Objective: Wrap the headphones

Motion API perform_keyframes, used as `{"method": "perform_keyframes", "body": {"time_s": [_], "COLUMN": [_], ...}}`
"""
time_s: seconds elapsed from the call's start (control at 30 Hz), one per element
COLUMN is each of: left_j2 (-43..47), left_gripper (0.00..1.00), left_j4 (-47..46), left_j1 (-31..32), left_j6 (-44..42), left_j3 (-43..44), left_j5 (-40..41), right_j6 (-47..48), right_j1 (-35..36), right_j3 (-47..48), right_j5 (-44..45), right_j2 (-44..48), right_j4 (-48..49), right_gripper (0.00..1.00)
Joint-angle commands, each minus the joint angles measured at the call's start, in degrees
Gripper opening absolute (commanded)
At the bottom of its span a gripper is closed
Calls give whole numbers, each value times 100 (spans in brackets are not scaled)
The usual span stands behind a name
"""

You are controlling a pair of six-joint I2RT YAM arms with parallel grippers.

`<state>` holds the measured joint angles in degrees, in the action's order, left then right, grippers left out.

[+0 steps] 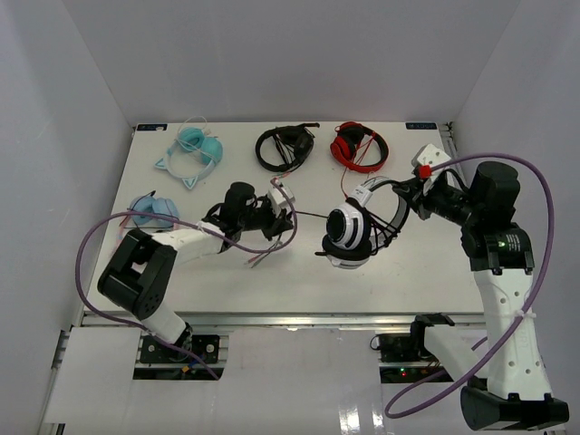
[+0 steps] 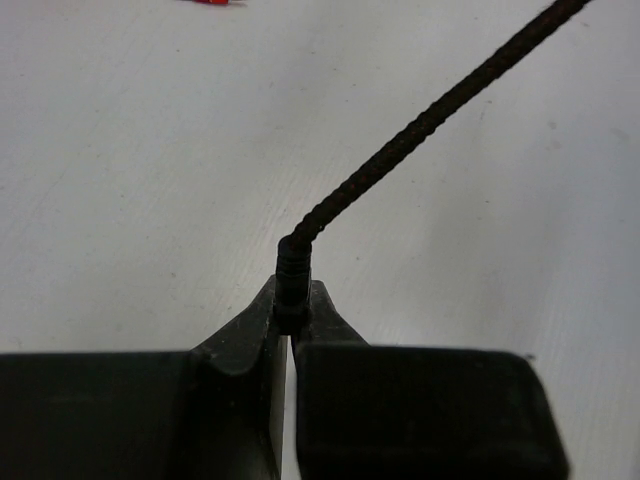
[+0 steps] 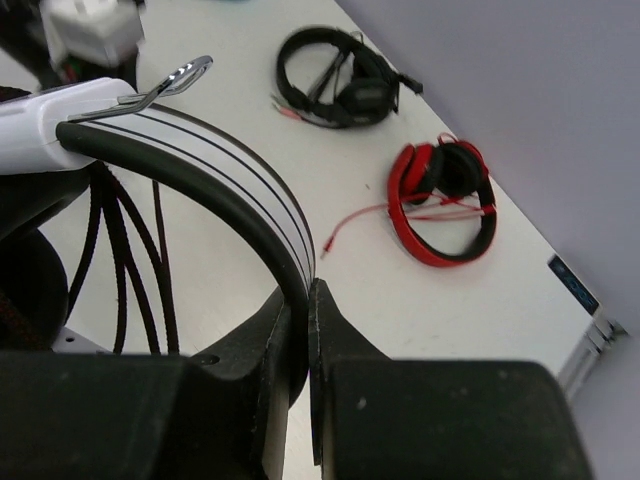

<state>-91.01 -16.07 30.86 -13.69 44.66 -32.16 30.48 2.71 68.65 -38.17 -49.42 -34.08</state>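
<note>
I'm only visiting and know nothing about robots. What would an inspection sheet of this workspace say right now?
Surface: white table, matte.
Job's things: white headphones, held by the headband; their black cable stretches away to the left.
Clutter: black headphones, red headphones and teal cat-ear headphones along the far edge; blue-and-pink cat-ear headphones at the left edge.
Grippers: left gripper shut on the cable's end; right gripper shut on the headband.
Cables: purple cables loop along both arms.
Surroundings: plain white walls on three sides.
</note>
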Motion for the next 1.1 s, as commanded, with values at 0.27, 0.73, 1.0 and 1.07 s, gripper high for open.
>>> {"method": "perform_keyframes", "body": {"time_s": [0.27,0.73,1.0,1.07], "left_j2": [313,235,235,175], "left_gripper": [0,8,20,31], "left_j4": [2627,-653,-279,-217], "left_j1": [-409,634,666,666], "left_j6": [1743,6202,5848,5798], "left_j3": [2462,1464,961,790], "left_j5": [-2912,-2224,-547,-244], "right_j6": [1326,-2204,-3799,-4085], "right_j1": [427,2840,2883,2911], "right_j3": [-1491,-1930,-589,-350], "right_j5": [2656,7073,5579,5217], "right_j2": [80,-1947,-3695,-4047], "right_j4": [1489,4402,3538,3449], "right_gripper": [8,8,8,8]}}
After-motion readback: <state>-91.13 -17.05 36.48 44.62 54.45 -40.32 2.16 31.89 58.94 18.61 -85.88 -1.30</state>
